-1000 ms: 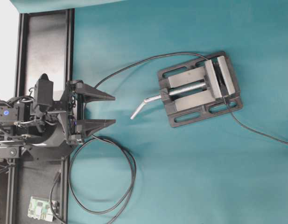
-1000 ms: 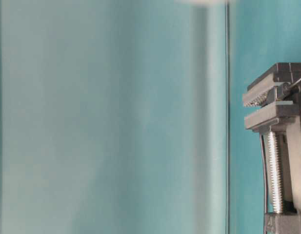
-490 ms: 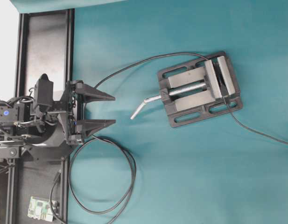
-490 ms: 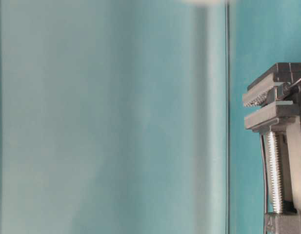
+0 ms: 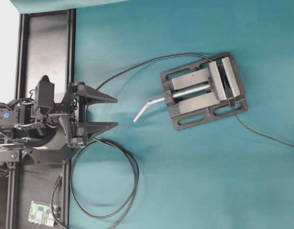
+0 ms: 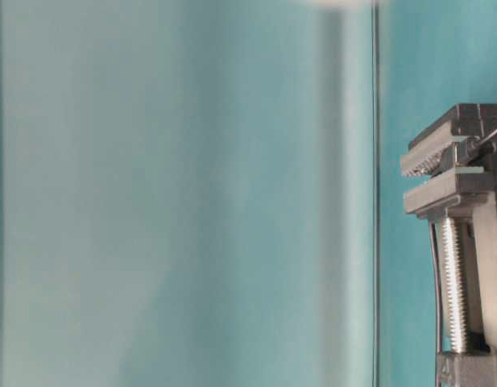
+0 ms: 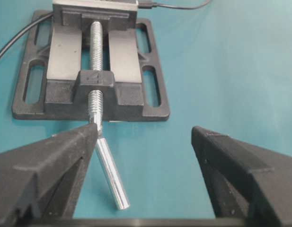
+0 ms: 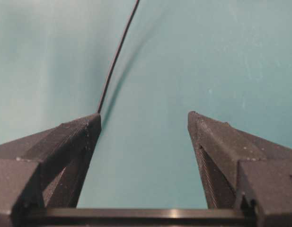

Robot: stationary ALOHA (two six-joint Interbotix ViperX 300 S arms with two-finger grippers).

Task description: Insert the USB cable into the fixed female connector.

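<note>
The USB cable (image 5: 263, 136) runs fairly straight from the right edge to the vise (image 5: 192, 77). Its small plug (image 7: 146, 4) lies by the right end of the far jaws in the left wrist view. The fixed female connector (image 6: 472, 148) is a tiny dark piece pinched between the vise jaws; its long cable (image 5: 147, 61) arcs away to the left. My left gripper (image 5: 116, 112) is open and empty, level with the vise handle and well short of the vise (image 7: 96, 97). My right gripper (image 8: 143, 116) is open over bare cloth, out of the overhead view.
The bent silver vise handle (image 5: 143, 110) points toward my left gripper (image 7: 145, 130). A black cable loop (image 5: 130, 179) lies on the teal cloth below that gripper. A small circuit board (image 5: 42, 213) sits bottom left. A thin black cable (image 8: 115, 61) passes behind my right gripper's left finger.
</note>
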